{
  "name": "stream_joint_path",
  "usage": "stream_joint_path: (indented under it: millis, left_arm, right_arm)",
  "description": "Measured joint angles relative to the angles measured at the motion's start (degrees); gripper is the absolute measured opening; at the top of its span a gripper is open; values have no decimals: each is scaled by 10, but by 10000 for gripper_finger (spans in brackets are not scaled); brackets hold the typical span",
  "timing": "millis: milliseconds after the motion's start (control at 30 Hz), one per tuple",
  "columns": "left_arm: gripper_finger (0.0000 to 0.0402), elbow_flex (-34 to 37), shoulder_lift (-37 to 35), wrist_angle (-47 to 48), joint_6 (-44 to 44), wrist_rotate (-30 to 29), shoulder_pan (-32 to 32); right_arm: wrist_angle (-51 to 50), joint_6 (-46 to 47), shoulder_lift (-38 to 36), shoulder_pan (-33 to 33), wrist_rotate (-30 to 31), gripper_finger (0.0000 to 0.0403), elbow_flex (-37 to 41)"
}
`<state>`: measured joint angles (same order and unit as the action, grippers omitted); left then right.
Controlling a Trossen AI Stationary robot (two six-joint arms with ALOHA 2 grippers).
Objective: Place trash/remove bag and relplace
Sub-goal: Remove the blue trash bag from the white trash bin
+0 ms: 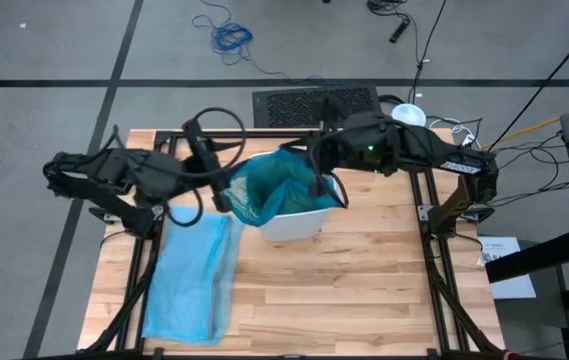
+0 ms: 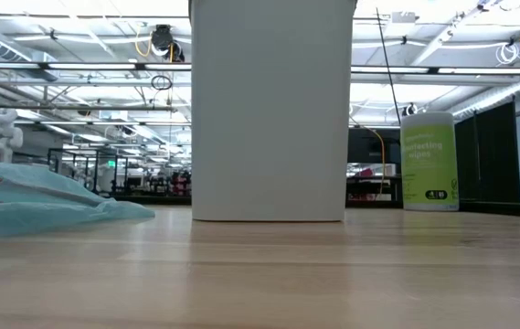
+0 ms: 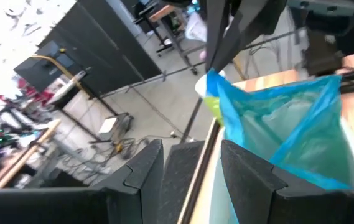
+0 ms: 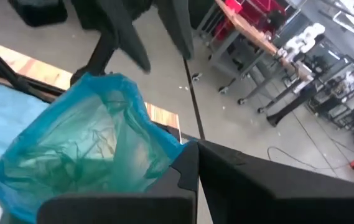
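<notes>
the step in hand looks like fitting the teal bag (image 1: 269,192) into the white bin (image 1: 299,222), which stands toward the far middle of the counter (image 1: 364,290). the bag is bunched up above the bin's rim, held from both sides. the left gripper (image 1: 226,193) pinches its left edge and the right gripper (image 1: 324,185) its right edge, fingers narrow on the plastic. the pale blue spare bag (image 1: 194,280) lies flat on the counter, just left of the bin. a green wipes canister (image 2: 429,161) stands at the far right. next, both arms would need to lower together so the bag settles into the bin without tearing.
</notes>
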<state>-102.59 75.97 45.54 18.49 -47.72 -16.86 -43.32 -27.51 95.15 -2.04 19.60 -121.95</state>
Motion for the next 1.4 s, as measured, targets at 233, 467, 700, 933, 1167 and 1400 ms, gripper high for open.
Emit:
stream_joint_path:
  millis: [233,467,700,933,1167,1400]
  left_arm:
    - [157,0,20,-70,16,105,52]
    - [157,0,23,-109,14,202,89]
    - [157,0,48,-112,9,242,108]
    - [157,0,59,-150,14,242,113]
    - [137,0,59,-160,14,255,113]
    - [22,1,65,-158,40,253,118]
  right_arm:
    - [18,-7,0,-17,1,0,0]
    - [22,-2,0,-19,1,0,0]
    - [34,1,0,-30,1,0,0]
    - [37,3,0,-41,1,0,0]
    - [33,5,-1,-40,2,0,0]
    - [31,13,-2,-42,1,0,0]
